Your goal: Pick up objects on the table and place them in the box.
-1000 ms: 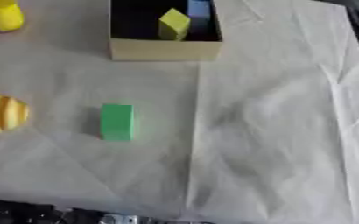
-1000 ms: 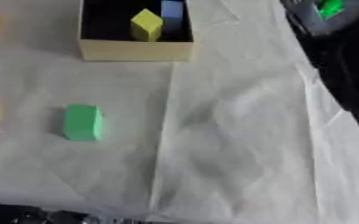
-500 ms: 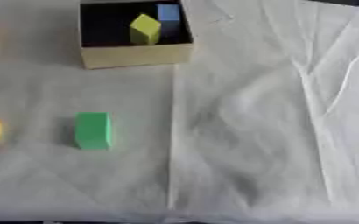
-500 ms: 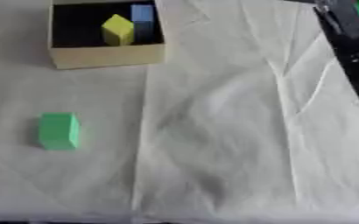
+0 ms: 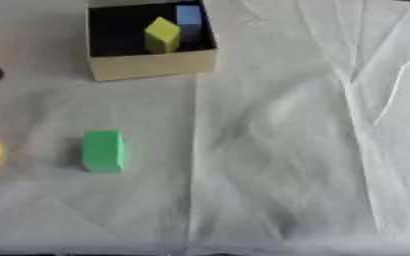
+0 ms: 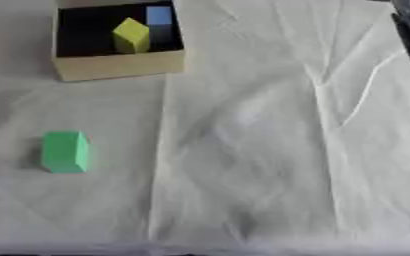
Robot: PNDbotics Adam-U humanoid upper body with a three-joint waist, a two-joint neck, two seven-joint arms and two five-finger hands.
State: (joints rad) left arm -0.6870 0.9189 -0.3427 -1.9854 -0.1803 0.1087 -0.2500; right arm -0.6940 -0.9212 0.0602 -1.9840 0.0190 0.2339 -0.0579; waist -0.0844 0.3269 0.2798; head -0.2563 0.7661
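Box open-topped, holds yellow block and blue block; green block outside on cloth; no writing legible; hands only partly seen at the edges, state unknown

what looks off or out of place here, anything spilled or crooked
Nothing spilled or damaged. The white cloth is creased, and the box sits slightly askew. Inside it, the yellow block stands tilted beside the blue block. The green block lies outside the box.
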